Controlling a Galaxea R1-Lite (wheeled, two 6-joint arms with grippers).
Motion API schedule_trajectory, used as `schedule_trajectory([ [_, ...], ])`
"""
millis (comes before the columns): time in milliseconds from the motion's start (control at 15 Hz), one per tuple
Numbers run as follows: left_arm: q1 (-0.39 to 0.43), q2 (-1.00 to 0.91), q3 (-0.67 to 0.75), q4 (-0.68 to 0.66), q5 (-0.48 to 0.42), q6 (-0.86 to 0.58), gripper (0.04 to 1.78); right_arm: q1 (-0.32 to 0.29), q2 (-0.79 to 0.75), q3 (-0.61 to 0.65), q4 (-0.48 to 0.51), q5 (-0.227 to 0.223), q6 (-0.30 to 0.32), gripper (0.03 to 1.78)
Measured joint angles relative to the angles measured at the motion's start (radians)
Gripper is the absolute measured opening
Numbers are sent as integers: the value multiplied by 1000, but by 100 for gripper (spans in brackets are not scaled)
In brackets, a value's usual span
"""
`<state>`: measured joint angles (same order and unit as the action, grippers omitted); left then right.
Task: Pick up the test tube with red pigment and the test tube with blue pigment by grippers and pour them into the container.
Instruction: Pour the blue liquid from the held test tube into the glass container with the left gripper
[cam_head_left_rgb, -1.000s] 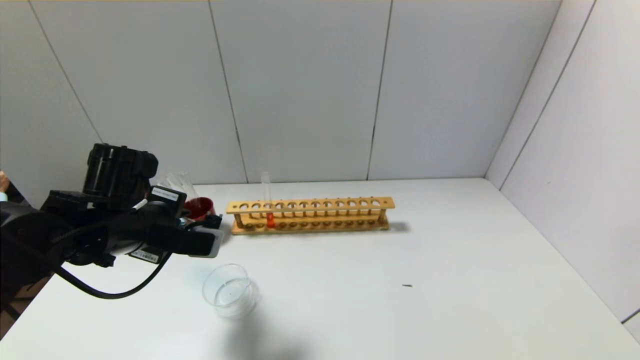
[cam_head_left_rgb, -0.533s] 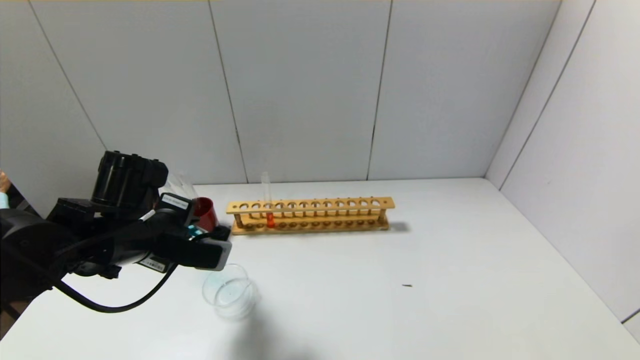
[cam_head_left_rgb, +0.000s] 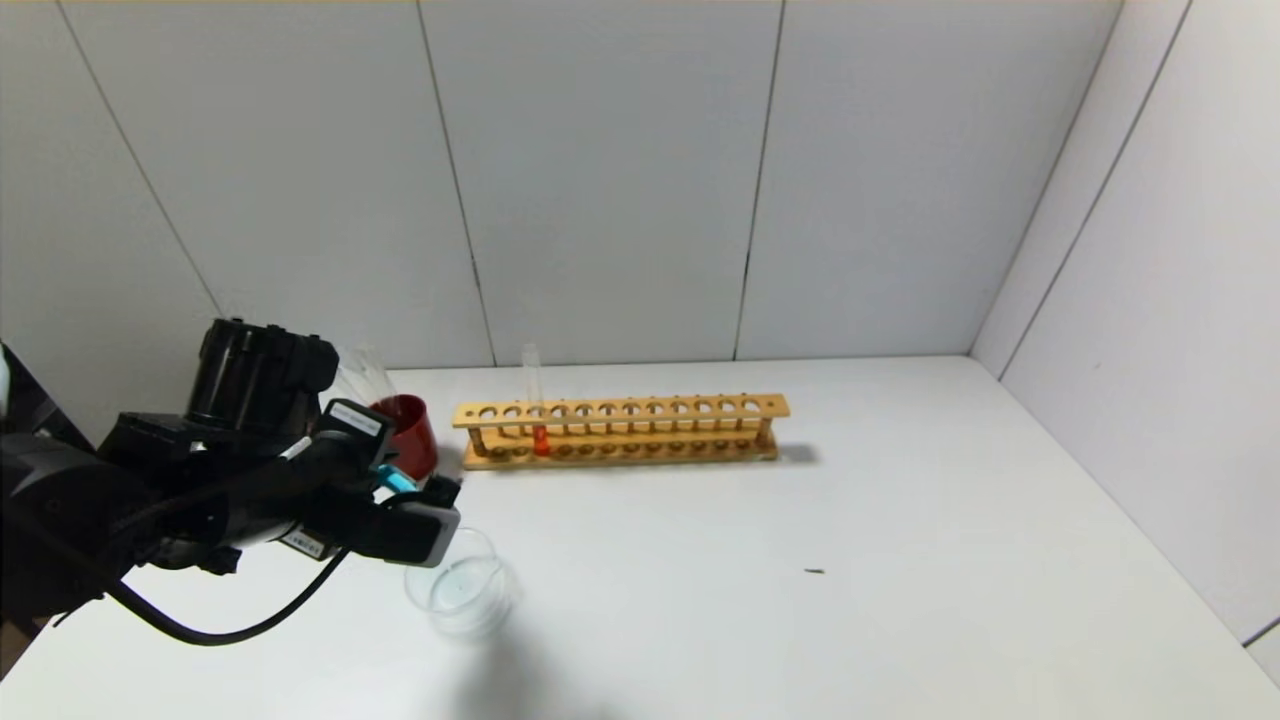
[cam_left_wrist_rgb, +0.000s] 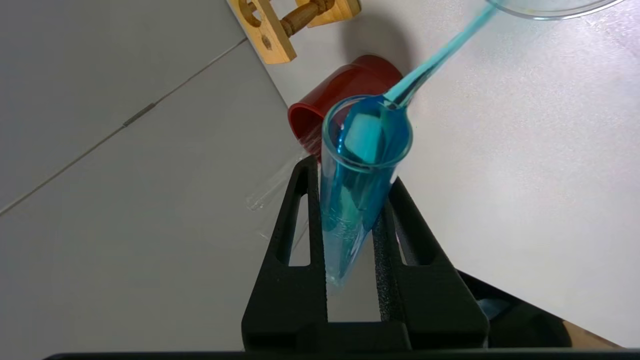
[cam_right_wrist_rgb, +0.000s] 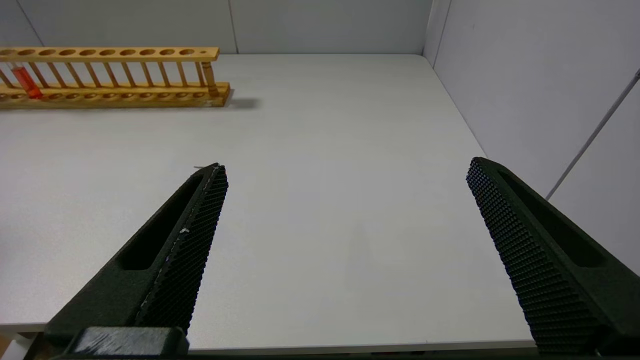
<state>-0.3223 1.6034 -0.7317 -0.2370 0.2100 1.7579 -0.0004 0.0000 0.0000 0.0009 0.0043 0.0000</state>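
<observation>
Head view: red cup (cam_head_left_rgb: 408, 436) (clear tubes inside) behind left hand (cam_head_left_rgb: 425, 520).

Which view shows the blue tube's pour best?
The left wrist view: the test tube with blue pigment sits tilted between the left gripper's fingers, a teal stream running toward the container. The head view shows only a teal glimpse; the right wrist view shows none.
</observation>
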Motion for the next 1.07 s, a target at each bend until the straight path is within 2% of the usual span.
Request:
schedule_trajectory([
  [200, 1, 18, 23, -64, -3, 6, 32, 0, 0, 0, 0, 0, 0, 175],
  [1067, 14, 58, 41, -137, -8, 158, 32, 0, 0, 0, 0, 0, 0, 175],
])
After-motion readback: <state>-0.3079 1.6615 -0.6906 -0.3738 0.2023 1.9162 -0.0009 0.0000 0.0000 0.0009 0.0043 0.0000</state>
